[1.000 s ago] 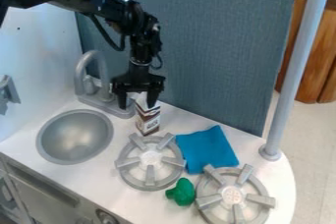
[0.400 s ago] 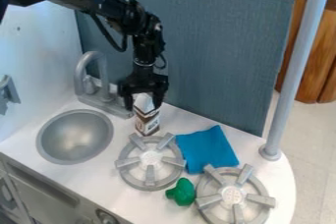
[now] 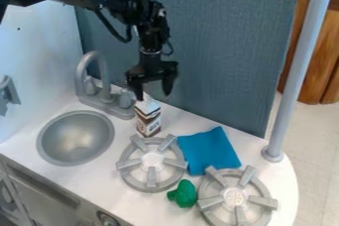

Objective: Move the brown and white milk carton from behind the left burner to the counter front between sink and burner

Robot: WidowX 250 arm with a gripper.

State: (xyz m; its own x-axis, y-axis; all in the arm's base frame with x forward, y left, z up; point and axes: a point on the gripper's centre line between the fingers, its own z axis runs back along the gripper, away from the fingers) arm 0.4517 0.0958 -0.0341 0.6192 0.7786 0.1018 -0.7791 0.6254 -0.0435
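Observation:
The gripper [image 3: 153, 97] hangs open at the top of a small brown and white carton [image 3: 148, 120], one finger close to the carton's top left and the other out to its right. The carton stands upright on the counter behind the left burner. A blue cloth [image 3: 208, 150] lies flat to the carton's right, and a green toy vegetable [image 3: 183, 194] sits in front, between the two burners.
Left burner [image 3: 151, 179] and right burner [image 3: 234, 216] stand on the white counter [image 3: 112, 190]. The sink [image 3: 75, 138] and grey faucet [image 3: 100, 79] are at left. A blue-grey panel [image 3: 218, 46] rises behind; a grey pole [image 3: 301, 66] stands at right.
The gripper has shifted to the right and up relative to the carton, so more of the carton's top shows. The carton, cloth and green toy have stayed in place.

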